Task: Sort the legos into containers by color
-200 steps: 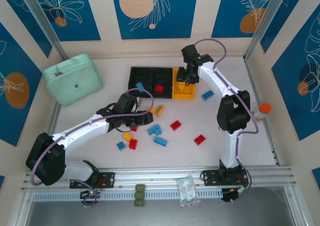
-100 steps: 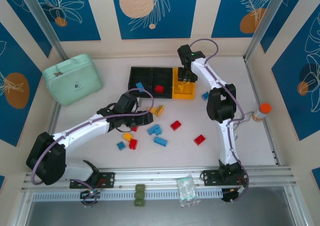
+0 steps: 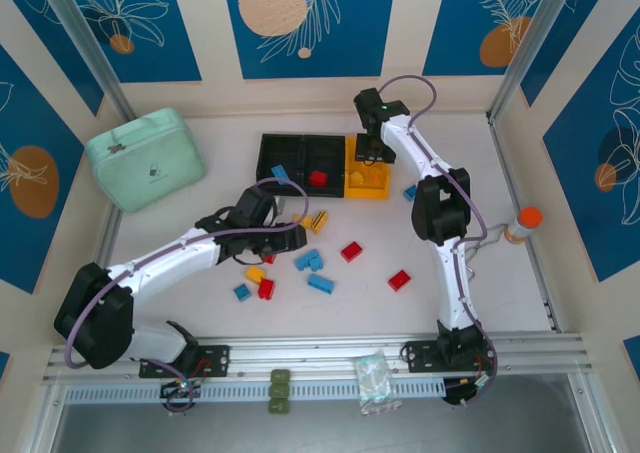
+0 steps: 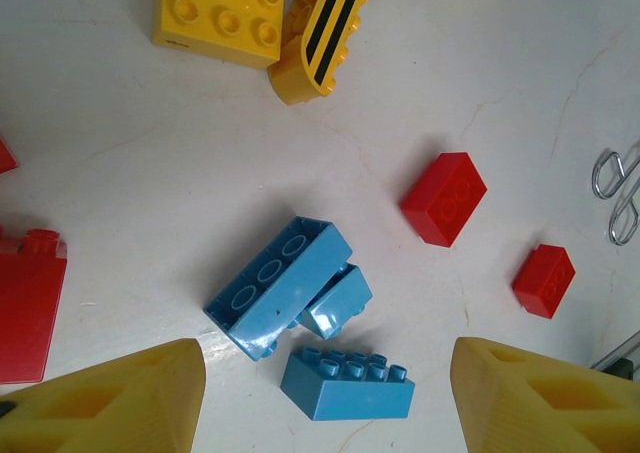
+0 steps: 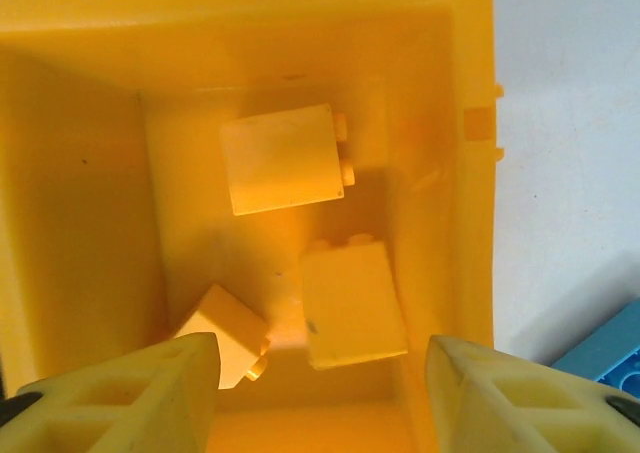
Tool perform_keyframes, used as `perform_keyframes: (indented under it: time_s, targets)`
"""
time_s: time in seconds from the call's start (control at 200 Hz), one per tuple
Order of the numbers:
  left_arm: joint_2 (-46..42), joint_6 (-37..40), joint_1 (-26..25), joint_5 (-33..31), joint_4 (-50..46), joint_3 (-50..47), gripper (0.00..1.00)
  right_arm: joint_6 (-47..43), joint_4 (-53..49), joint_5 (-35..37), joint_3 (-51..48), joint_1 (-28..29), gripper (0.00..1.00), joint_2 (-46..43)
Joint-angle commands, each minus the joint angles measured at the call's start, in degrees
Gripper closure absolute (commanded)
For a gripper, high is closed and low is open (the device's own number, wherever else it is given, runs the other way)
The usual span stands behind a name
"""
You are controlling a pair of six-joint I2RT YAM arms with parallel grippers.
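While legos point(image 3: 320, 283) lie loose on desk point(image 3: 520, 283), small studded plastic bricks: blue cluster point(image 4: 280, 288), two red bricks point(image 4: 443, 198), yellow brick point(image 4: 218, 18), striped piece point(image 4: 320, 33) in yellow and black just beside it. Left fingers point(image 4: 110, 393) apart above blue cluster, gripping nothing. Bins point(image 3: 303, 158) joined in row at desk's far side. Left black bin point(image 3: 266, 163): blue brick point(image 3: 281, 172). Middle black bin point(image 3: 327, 151): red brick point(image 3: 318, 178). Yellow bin point(image 5: 470, 173): three yellow bricks point(image 5: 285, 158). Right fingers point(image 5: 120, 393) apart over yellow bin, empty.
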Motion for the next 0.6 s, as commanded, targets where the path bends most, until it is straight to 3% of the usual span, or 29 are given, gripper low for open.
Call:
perform_keyframes:
  time_s: [0.0, 0.2, 0.595]
  targets:
    - [-0.5, 0.4, -0.3, 0.1, -0.1, 0.2, 0.34, -0.1, -1.7, 0.4, 1.8, 0.8, 0.43, -1.7]
    - [-3.2, 1.6, 0.3, -3.7, -4.5, 1.4, 0.34, -0.4, 2.7, -3.8, -8.6, 2.3, 0.43, -13.2]
    - [-6.4, 4.7, 1.9, -10.5, -16.2, 2.2, 0.35, 2.7, 21.2, -24.8, -50.1, 4.9, 0.44, -42.7]
